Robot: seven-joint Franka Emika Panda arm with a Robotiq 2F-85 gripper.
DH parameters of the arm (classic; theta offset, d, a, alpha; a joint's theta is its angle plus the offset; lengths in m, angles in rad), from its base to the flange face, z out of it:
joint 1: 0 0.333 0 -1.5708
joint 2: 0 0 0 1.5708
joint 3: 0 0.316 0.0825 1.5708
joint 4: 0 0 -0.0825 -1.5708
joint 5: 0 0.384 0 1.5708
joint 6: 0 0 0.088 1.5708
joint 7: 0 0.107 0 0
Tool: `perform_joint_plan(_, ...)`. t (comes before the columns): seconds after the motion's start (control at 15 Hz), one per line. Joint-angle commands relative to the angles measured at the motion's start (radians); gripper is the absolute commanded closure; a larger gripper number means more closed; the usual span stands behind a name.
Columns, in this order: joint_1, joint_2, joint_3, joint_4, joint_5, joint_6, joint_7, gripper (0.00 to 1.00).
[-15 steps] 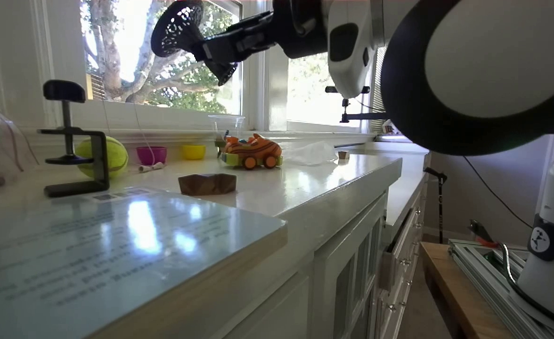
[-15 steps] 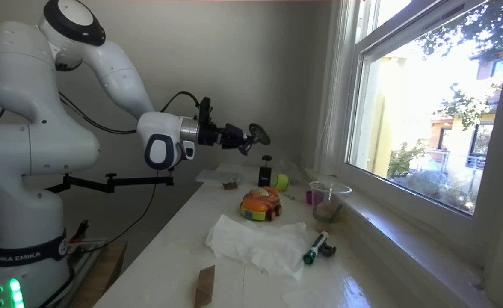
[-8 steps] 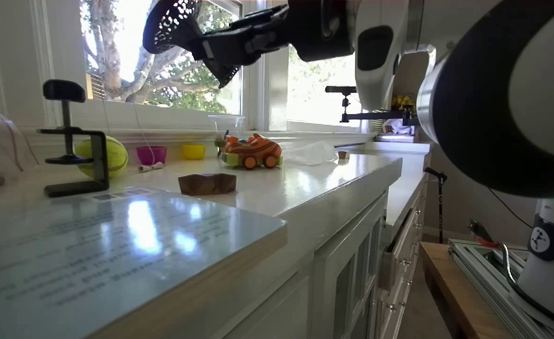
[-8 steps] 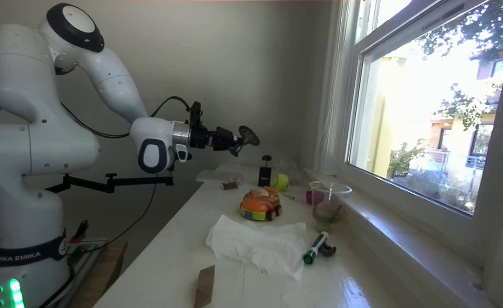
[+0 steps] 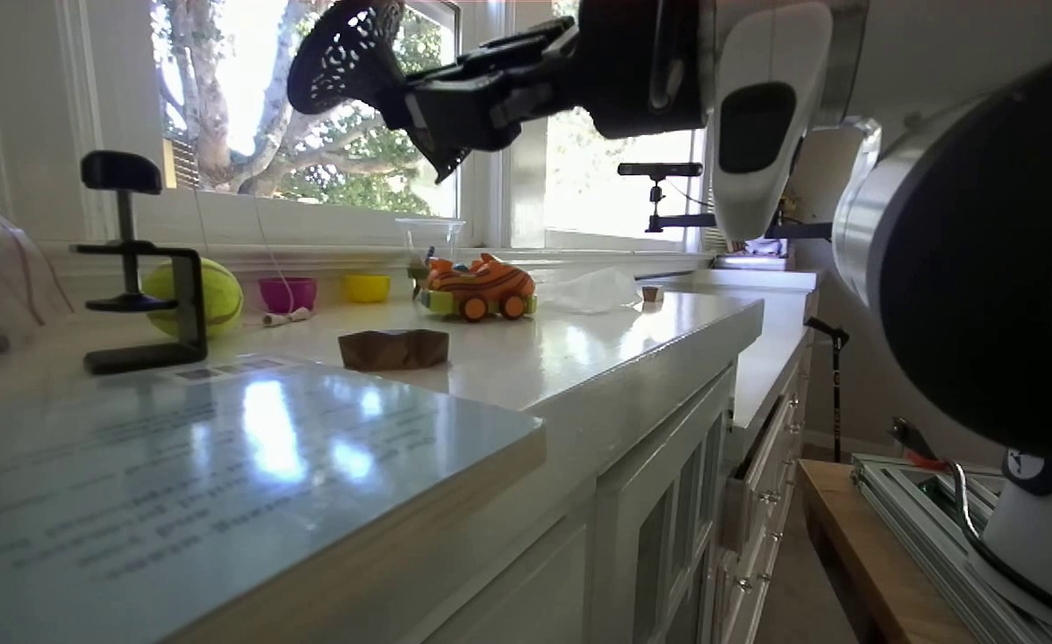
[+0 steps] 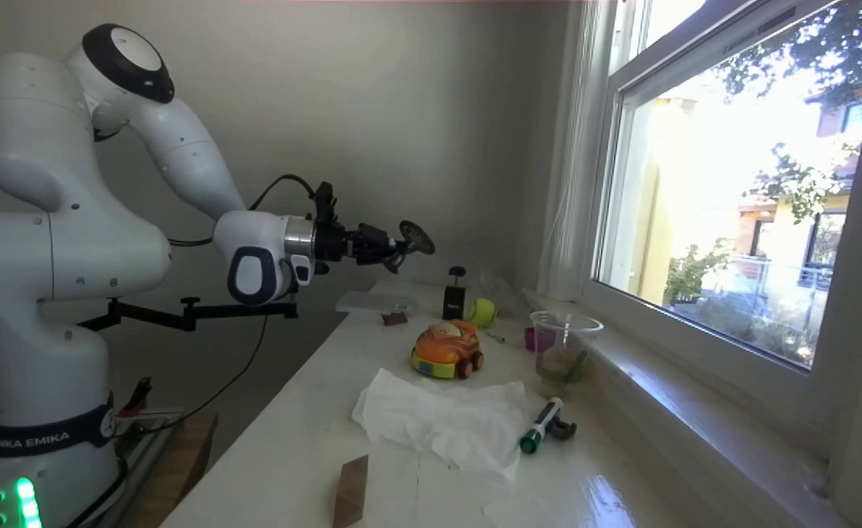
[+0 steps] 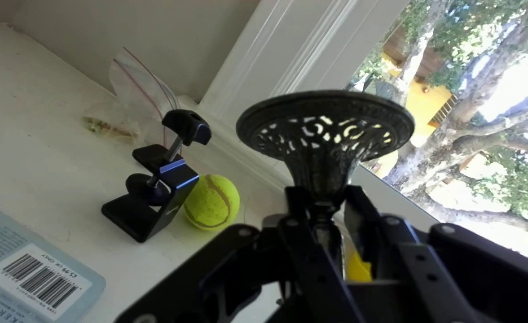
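You have your black gripper clenched on the narrow waist of a dark, metal-looking, double-flared stand, held aloft over the glossy white counter, its tilted long axis crossing the jaws with the wider, pierced flare uppermost.

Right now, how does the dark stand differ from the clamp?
The stand tilts, held by the gripper, in midair; the clamp sits upright on the counter. The stand flares out round and lacy; the clamp is plain and boxy. Both look black.
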Motion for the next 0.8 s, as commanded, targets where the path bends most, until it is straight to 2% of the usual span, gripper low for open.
perform_joint_plan(0.0,0.015,-0.045,-0.005,0.013,0.096,-0.005,0.018,0.93)
perform_joint_plan(0.73,-0.029,-0.005,0.020,-0.001,0.360,0.033,-0.002,0.93)
